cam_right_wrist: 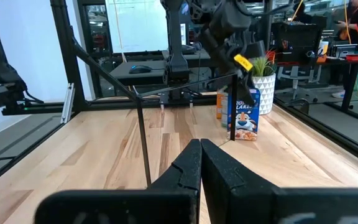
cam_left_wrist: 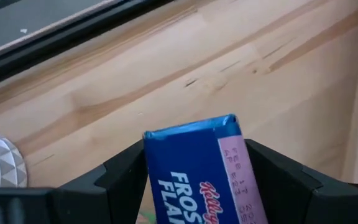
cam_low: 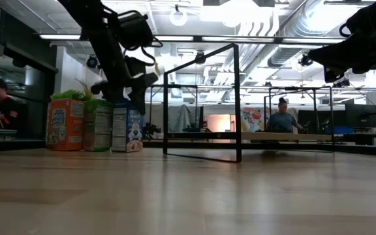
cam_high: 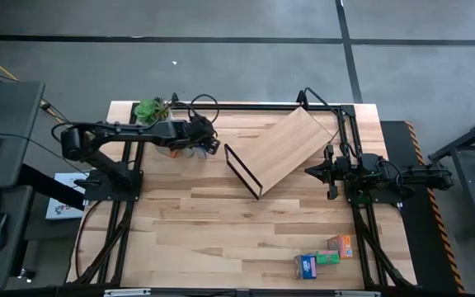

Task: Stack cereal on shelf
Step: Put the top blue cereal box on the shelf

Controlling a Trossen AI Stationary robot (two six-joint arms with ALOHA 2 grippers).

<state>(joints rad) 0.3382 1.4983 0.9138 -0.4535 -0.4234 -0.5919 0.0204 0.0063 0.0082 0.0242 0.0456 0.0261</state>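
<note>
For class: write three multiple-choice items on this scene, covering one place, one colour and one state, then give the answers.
1. The potted plant stands beside: A the left arm; B the right arm; C the camera.
2. The cereal box in the left end effector is: A orange; B blue; C green.
3. The right end effector is: A wide open; B gripping a box; C shut, empty.

A: the high view shows them side by side. B: the left wrist view shows blue. C: its fingers meet, nothing between.

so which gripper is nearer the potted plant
Left. The left gripper hangs just beside the potted plant at the table's far edge, part open around a blue cereal box. The right gripper waits across the table, beyond the shelf.
</note>
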